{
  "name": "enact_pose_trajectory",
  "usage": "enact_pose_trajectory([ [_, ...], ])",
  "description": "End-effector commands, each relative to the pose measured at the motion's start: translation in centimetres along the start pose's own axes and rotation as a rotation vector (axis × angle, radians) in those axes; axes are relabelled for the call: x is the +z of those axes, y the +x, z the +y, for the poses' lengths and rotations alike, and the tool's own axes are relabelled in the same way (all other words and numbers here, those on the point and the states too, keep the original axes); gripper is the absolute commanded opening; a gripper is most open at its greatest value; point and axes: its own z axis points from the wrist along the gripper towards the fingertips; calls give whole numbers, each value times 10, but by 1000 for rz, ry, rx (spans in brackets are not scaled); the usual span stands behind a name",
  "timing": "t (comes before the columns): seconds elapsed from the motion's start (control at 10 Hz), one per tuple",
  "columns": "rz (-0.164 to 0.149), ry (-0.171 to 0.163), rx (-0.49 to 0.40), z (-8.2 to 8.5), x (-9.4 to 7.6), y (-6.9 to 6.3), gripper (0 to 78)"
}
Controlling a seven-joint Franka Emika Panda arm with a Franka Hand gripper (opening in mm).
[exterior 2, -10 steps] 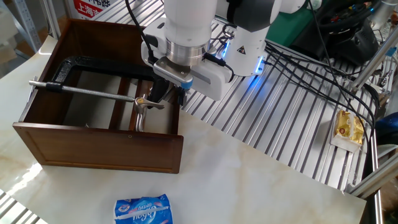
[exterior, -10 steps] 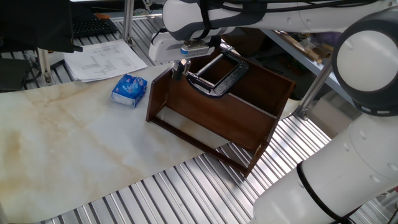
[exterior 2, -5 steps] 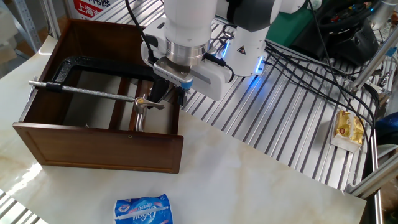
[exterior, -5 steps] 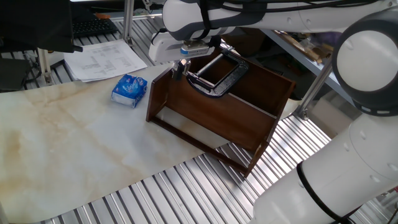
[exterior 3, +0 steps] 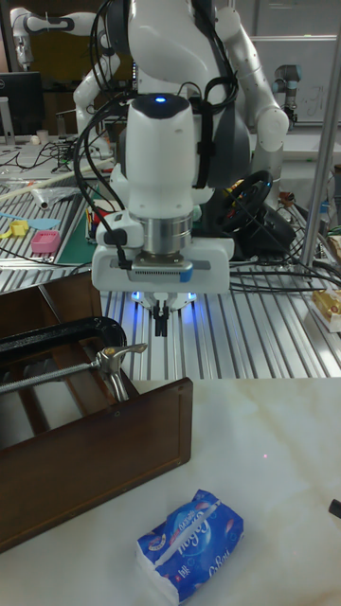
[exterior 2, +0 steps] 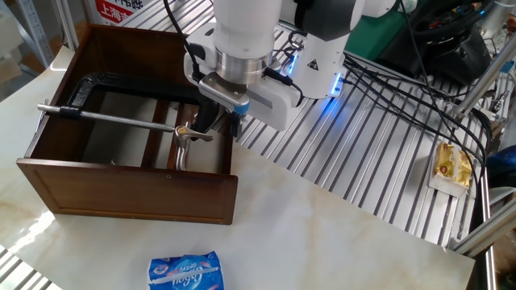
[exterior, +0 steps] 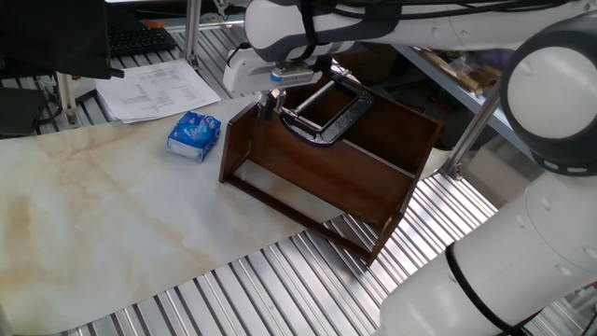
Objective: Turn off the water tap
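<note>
Nothing had visibly moved since the earlier frames: the arm, the clamp and the packet sat exactly where they had been. The gripper (exterior 3: 162, 320) hung above the corner of the wooden frame (exterior 2: 129, 189) nearest the robot's base, its fingers (exterior 3: 163, 315) drawn close together with nothing held between them. The water tap (exterior 3: 112, 365) stood just inside that corner of the frame, by the end of the black C-clamp (exterior 2: 113, 83) whose threaded rod (exterior 2: 109, 120) ran across the frame's open top. The tap's small silver lever (exterior 3: 124, 351) stuck out sideways toward the gripper, slightly below and beside the fingertips; from the other fixed view the fingers looked to be just behind it, though contact could not be confirmed.

The step in hand appeared to be the push on the lever. It would go best with the closed fingers brought low against the lever's free end and swept steadily round its pivot, clear of the rod and the frame's wall. A blue tissue packet (exterior 2: 185, 270) lay on the worktop's marbled sheet, well apart.
</note>
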Motion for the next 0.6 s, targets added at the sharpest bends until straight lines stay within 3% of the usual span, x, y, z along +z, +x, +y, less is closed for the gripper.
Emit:
enact_pose_trajectory([
  [0.1,-11,5,-5,0,-1,0,0],
  [0.6,-12,0,-14,0,-2,0,0],
])
